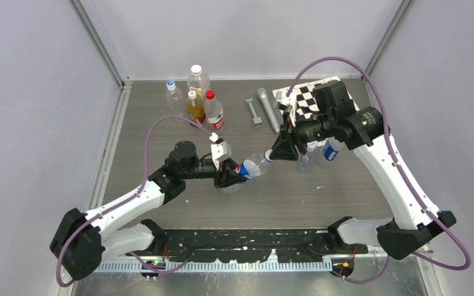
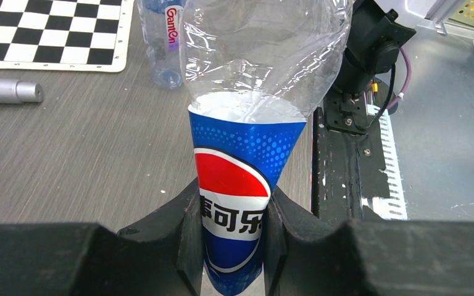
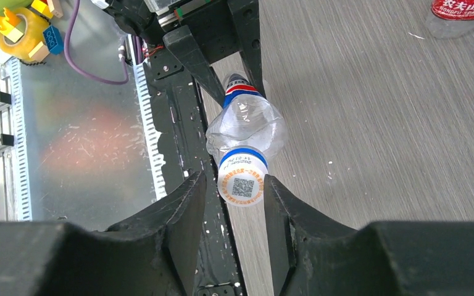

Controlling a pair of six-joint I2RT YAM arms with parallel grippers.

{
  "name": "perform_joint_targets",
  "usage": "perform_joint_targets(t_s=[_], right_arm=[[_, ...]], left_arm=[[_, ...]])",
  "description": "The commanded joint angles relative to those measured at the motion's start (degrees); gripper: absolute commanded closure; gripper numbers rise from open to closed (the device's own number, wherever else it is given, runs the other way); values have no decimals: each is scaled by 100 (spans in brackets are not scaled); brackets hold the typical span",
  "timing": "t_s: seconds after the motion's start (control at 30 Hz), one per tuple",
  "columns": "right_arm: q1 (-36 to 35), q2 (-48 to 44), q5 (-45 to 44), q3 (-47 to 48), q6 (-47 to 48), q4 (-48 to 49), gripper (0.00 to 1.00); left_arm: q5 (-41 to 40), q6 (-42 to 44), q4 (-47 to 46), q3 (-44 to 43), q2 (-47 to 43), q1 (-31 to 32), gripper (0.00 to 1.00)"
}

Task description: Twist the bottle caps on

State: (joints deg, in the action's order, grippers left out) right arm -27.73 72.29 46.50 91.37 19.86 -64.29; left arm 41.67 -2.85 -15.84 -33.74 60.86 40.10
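The left hand (image 2: 233, 216), clamped on the Pepsi bottle (image 2: 237, 179), aims its long axis neck-first at the right hand (image 3: 233, 185) — fingers (image 3: 182, 216) flank the cap (image 3: 242, 185), grip unclear

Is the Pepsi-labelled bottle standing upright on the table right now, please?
No, the Pepsi-labelled bottle lies tilted sideways, its labelled end clamped in the left end effector, its capped end at the right end effector.

Dark wood-grain table (image 1: 321, 203) between plain pale grey walls (image 1: 31, 92), metal corner posts (image 1: 99, 43), soft even light.
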Motion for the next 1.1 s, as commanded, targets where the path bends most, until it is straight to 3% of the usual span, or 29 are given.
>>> perform_joint_targets(t_s=[0.0,0.3,0.67,1.07], right_arm=[[-63,-22,20,5,86,159,56],[-148,13,-132,-18,88,125,65],[-172,-59,-482,-47,-35,251,65],[-172,-232,-786,71,-228,481,54]], left_arm=[[126,-75,-148,-298,33,-25,100],[87,-110,-149,-353,87,-26,100],[26,-110,-178,-328,79,-23,100],[-19,-84,-182,-275,127,-26,100]])
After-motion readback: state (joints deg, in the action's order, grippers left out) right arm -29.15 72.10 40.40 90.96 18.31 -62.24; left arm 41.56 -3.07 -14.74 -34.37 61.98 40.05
